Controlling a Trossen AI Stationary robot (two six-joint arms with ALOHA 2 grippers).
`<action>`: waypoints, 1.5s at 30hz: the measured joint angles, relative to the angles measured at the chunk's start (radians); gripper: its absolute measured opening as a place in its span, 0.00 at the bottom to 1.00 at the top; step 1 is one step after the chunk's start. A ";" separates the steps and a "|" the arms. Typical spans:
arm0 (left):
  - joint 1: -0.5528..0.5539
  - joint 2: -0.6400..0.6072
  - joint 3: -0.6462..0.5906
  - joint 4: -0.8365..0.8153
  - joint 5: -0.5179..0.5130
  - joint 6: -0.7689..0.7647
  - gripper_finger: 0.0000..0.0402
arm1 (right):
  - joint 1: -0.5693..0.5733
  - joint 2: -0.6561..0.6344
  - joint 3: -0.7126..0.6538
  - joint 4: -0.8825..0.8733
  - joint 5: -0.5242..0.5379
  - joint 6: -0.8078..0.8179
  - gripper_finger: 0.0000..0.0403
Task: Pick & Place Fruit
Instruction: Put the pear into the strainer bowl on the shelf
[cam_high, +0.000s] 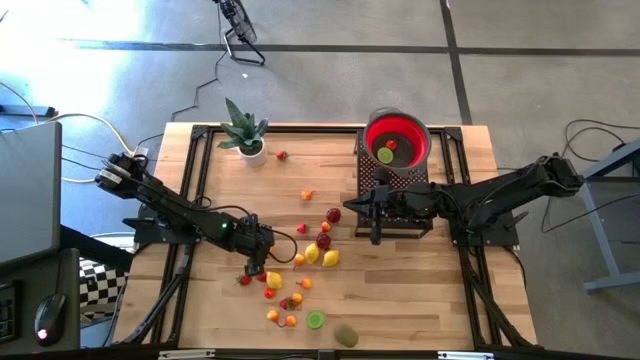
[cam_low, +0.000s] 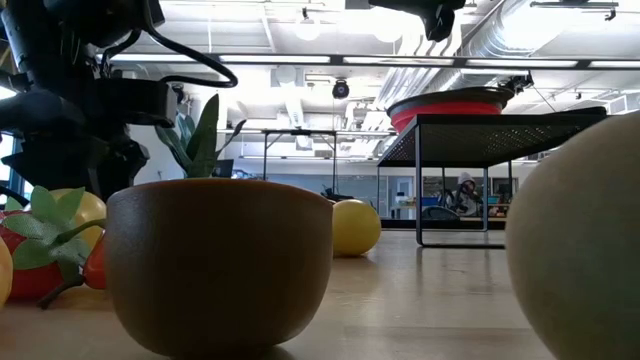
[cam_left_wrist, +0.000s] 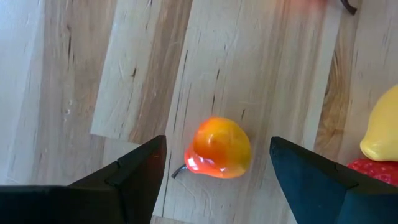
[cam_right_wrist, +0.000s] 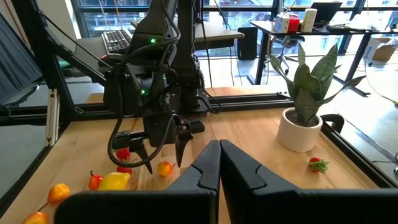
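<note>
Fruit (cam_high: 318, 255), toy, assorted: small red, orange, yellow and green pieces scattered over the wooden table (cam_high: 420, 300), most of them well away from the red bowl (cam_high: 397, 138) toward the left arm's side. At least two pieces, one green and one red, already lie inside the red bowl, which sits on a black mesh stand (cam_high: 395, 195).

Item in hand: orange-yellow fruit (cam_left_wrist: 219, 148), rounded, glossy, with a short dark stem at one end. Lies on bare table far from the red bowl, just beside a yellow fruit (cam_left_wrist: 380, 127) and a red one (cam_left_wrist: 375, 169).

Handling, judged: probably hollow plastic, very light, stiff enough not to crush. Smooth curved skin likely to slip or squirt sideways if pinched off-centre, and it may roll when nudged. Best hold appears to be across the widest part of the body, fingers level with its middle, clear of the stem.

Left gripper (cam_left_wrist: 214, 168): fingers spread wide, one to either side of the orange-yellow fruit, not touching it; nothing gripped.

Right gripper (cam_high: 376, 203): fingers pressed together, empty, over the black mesh stand just beside the red bowl, waiting.

Also present: potted plant (cam_high: 244, 133), farther from the red bowl toward the table's back edge.
</note>
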 joint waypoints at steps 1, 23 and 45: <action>0.000 0.000 0.000 0.000 0.000 0.000 0.70 | 0.000 0.000 0.000 0.000 0.000 0.000 0.01; 0.000 0.000 0.000 0.002 0.022 -0.023 0.56 | 0.000 0.000 0.000 0.000 -0.003 0.000 0.01; 0.000 0.000 0.000 0.003 0.020 -0.023 0.36 | 0.000 0.000 0.000 0.000 -0.003 0.000 0.01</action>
